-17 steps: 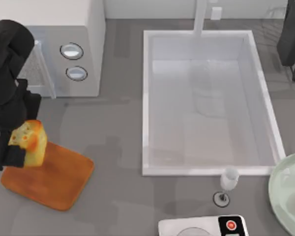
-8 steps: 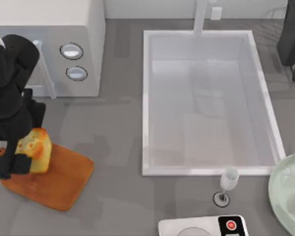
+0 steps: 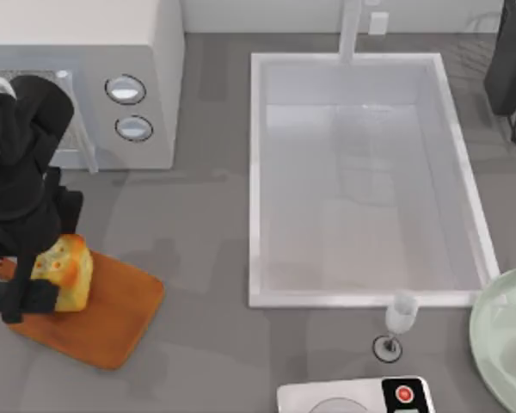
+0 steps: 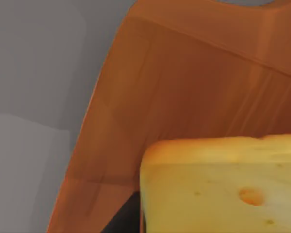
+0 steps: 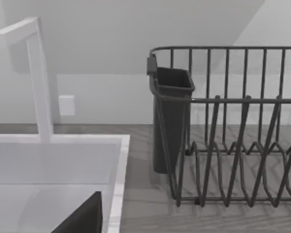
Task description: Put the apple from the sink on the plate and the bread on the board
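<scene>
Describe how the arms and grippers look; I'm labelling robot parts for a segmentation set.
The left arm is bulky and matte black, built of rounded, blocky segments, with a small white patch near its upper end. The left gripper is black too, with squarish fingers. At the top view's upper right, the right arm is a dark charcoal, flat-sided body. No cables or markings are discernible.

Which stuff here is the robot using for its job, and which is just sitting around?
For the job:
- chunky golden-yellow bread, held by the left gripper
- flat orange-brown wooden board
- big white rectangular sink
- round pale green glassy plate

Just sitting around:
- white microwave with two round knobs
- dark wire dish rack
- small clear wine glass
</scene>
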`<state>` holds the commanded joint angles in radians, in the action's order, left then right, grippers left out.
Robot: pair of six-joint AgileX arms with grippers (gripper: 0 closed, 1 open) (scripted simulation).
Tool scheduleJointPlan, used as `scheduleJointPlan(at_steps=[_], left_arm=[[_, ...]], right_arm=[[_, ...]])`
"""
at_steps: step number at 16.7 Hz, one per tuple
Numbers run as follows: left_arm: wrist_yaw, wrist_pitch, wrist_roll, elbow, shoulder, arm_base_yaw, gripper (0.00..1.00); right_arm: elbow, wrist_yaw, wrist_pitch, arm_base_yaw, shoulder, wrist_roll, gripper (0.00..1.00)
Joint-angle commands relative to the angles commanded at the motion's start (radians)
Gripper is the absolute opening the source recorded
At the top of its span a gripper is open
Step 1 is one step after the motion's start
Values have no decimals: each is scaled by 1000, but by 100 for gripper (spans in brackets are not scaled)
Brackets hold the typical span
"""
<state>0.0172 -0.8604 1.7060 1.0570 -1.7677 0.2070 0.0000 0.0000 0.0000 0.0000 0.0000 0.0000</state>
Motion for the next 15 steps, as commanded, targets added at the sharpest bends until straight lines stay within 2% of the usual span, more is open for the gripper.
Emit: scheduleJointPlan(at_steps=[12,15], left_arm=[[0,0,0,0,0,0,98],[0,0,0,0,0,0,100]], right_arm=[[0,0,0,0,0,0,100],[0,0,0,0,0,0,100]])
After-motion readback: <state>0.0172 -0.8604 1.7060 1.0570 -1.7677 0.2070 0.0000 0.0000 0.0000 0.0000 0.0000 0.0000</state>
